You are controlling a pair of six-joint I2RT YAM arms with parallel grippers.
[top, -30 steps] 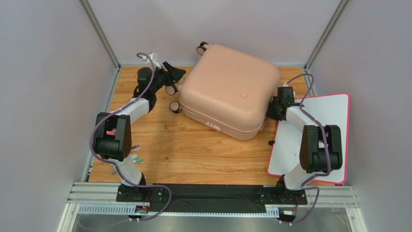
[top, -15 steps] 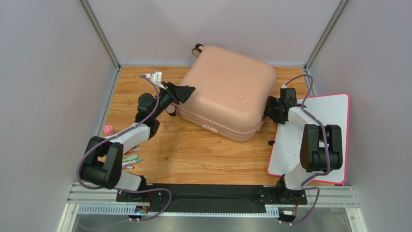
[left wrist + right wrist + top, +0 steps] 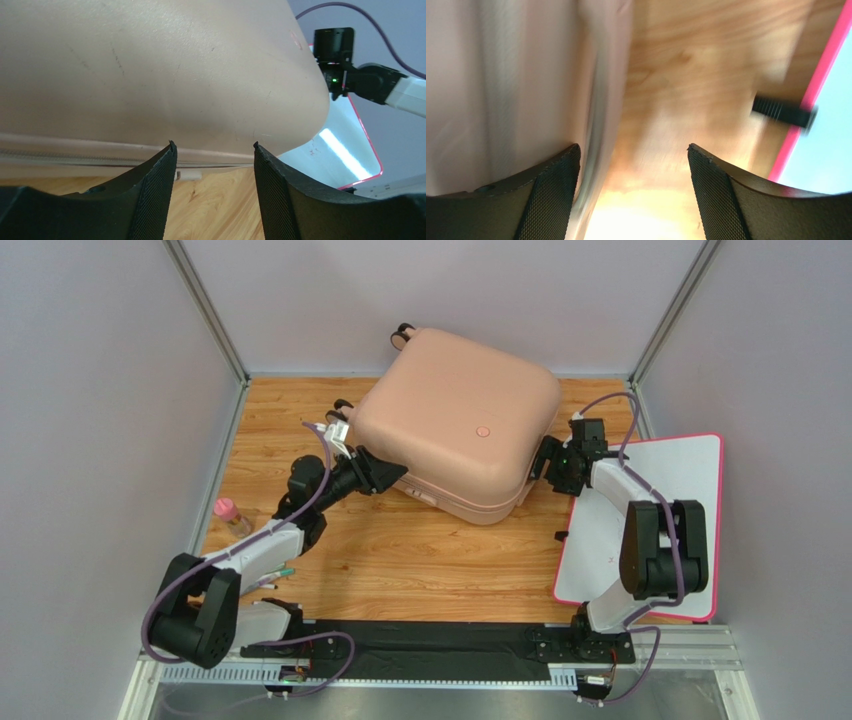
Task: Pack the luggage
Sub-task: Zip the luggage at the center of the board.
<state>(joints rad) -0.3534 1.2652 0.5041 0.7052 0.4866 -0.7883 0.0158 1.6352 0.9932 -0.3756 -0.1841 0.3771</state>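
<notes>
The luggage (image 3: 455, 425), a pale pink hard-shell suitcase with a small round emblem, lies shut and turned at an angle at the back of the wooden table; two caster wheels (image 3: 403, 333) show at its far corner. My left gripper (image 3: 385, 477) sits at its near left edge. In the left wrist view the left gripper (image 3: 214, 150) is open, its tips at the zipper seam of the luggage (image 3: 150, 75), with the seam and bare wood between them. My right gripper (image 3: 548, 462) is at the right side. In the right wrist view the right gripper (image 3: 633, 150) is open beside the blurred luggage (image 3: 501, 75).
A flat white board with a pink rim (image 3: 650, 530) lies at the right under the right arm, a black marker (image 3: 562, 536) at its left edge. A pink-capped bottle (image 3: 228, 510) and several pens (image 3: 275, 575) lie at the near left. Walls and frame posts close in the left, right and back.
The luggage has slid left and towards the back while turning. My left arm swung from the wheels round to the near left edge. My right gripper opened from nearly shut.
</notes>
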